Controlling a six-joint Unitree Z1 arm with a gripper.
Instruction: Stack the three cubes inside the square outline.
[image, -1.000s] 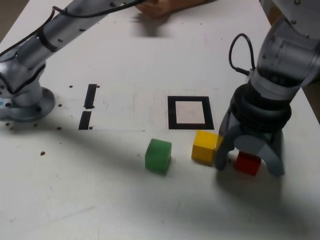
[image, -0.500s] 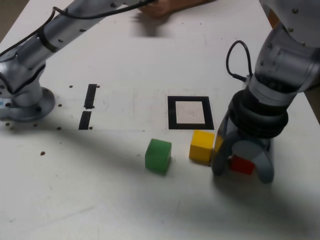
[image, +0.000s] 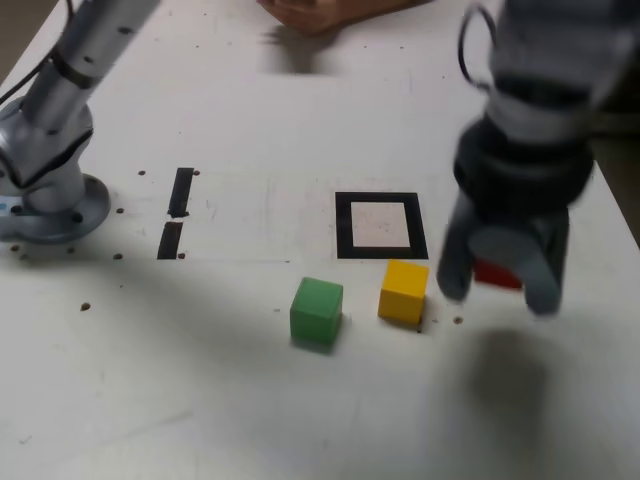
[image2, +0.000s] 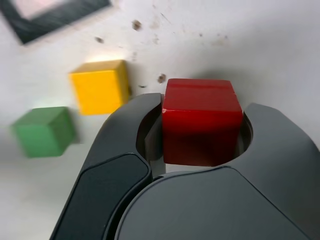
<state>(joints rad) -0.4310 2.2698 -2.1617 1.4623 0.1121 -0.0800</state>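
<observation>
My gripper (image: 498, 283) is shut on the red cube (image: 498, 274) and holds it off the table, at the exterior view's right of the square outline (image: 380, 225). In the wrist view the red cube (image2: 201, 121) sits clamped between the two dark fingers (image2: 125, 145). The yellow cube (image: 404, 292) rests on the table just in front of the outline's near right corner, and the green cube (image: 317, 311) lies to its left. Both also show in the wrist view: yellow cube (image2: 99, 86), green cube (image2: 44, 131), and a corner of the outline (image2: 55, 15).
Two short black strips (image: 177, 212) mark the white table at the exterior view's left, near the arm's grey base (image: 45, 200). A person's hand (image: 320, 12) rests at the table's far edge. Small dark specks dot the surface.
The jaws closed on the red cube and lifted it off the table. The yellow cube was nudged slightly left. The arm's upper links have swung upward.
</observation>
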